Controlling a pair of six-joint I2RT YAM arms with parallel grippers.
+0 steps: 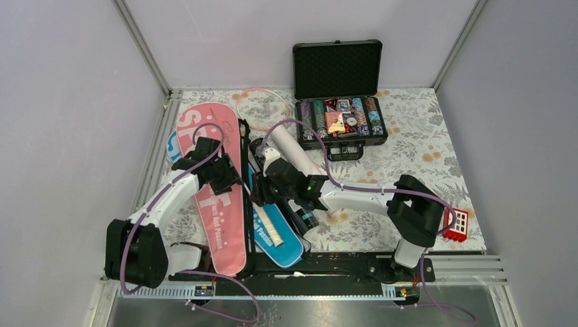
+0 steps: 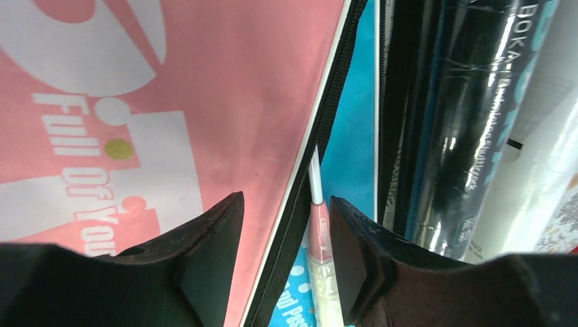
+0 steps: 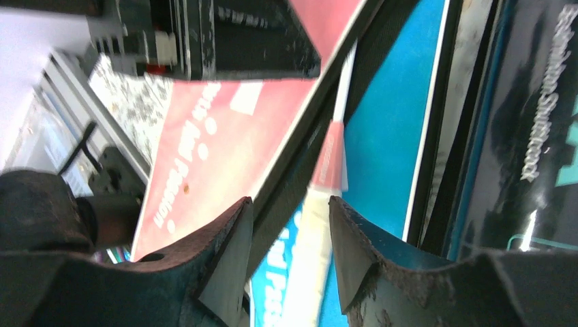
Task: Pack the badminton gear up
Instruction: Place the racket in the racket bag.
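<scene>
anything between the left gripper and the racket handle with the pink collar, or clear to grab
Nothing visible. The left gripper is open straight over the cream racket handle with the pink collar, which lies in the gap between its jaws on the blue racket-shaped cover, beside the black zip edge of the pink cover.

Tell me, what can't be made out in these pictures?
Top view: the blue cover is largely hidden under the pink cover.
Left wrist view: the racket shaft disappears beneath the pink cover's zip edge, so its head is unseen.
Right wrist view: the dark tube lettering is cut off by the frame edge.
Top view: the poker case contents are too small to read.
</scene>
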